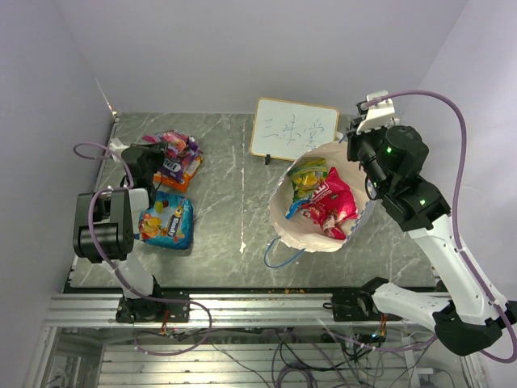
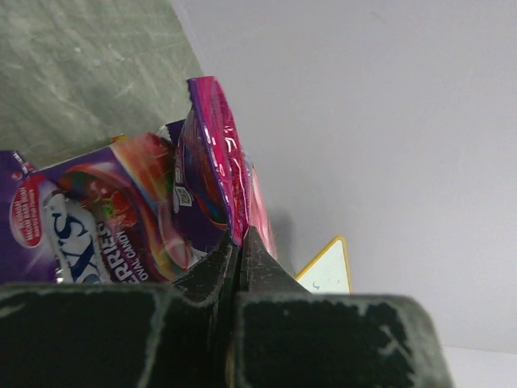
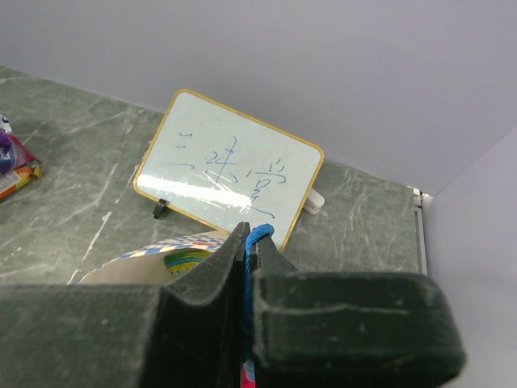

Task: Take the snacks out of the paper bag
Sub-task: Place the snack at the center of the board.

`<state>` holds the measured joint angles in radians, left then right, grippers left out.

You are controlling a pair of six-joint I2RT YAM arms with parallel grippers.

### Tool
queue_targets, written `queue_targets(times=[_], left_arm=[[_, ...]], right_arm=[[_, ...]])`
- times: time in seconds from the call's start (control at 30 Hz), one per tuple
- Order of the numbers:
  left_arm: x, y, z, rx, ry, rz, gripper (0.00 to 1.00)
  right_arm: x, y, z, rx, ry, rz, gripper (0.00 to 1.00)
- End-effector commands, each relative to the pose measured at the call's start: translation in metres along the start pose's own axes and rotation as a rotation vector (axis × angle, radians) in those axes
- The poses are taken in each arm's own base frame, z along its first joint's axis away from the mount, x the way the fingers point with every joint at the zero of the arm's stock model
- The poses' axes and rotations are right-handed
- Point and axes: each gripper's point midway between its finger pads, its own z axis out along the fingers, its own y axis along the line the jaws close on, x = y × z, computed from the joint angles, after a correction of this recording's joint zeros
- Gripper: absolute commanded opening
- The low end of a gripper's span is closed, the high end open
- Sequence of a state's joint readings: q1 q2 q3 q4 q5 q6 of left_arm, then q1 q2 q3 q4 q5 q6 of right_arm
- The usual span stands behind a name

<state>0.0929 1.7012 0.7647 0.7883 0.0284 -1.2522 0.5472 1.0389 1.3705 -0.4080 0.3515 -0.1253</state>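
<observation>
While bag (image 1: pixel 279 204) holds two snacks (image 1: pixel 331 202), three outside

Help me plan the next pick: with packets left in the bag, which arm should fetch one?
Left. The right gripper is shut on the blue handle of the paper bag, apparently keeping it open. The left gripper need only release its pink-purple packet first.
</observation>
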Motion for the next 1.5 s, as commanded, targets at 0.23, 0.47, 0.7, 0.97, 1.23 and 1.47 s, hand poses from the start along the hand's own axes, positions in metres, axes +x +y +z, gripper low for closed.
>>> queue_targets(times=[0.23,0.47,0.7,0.97,1.23,1.47], left_arm=[[0.005,0.028,-0.017,0.010,-0.043,-0.046,0.07],[0.013,0.058,-0.018,-0.043,-0.034,-0.045,0.07],[0.019,0.078,-0.014,-0.091,-0.017,-0.004,0.07],[0.025,0.071,-0.013,-0.069,0.038,0.022,0.07],[0.012,0.072,-0.026,-0.113,0.016,0.042,0.19],[0.002,0.071,-0.031,-0.123,-0.009,0.021,0.40]], right_arm=[[-0.026,-0.004,-0.002,0.009,-0.086,0.034,0.00],[-0.027,-0.006,-0.005,0.014,-0.089,0.036,0.00],[-0.028,-0.008,-0.007,0.020,-0.090,0.036,0.00],[-0.027,-0.008,-0.008,0.022,-0.091,0.043,0.00],[-0.026,-0.009,-0.010,0.022,-0.091,0.044,0.00],[-0.027,-0.008,-0.010,0.015,-0.095,0.047,0.00]])
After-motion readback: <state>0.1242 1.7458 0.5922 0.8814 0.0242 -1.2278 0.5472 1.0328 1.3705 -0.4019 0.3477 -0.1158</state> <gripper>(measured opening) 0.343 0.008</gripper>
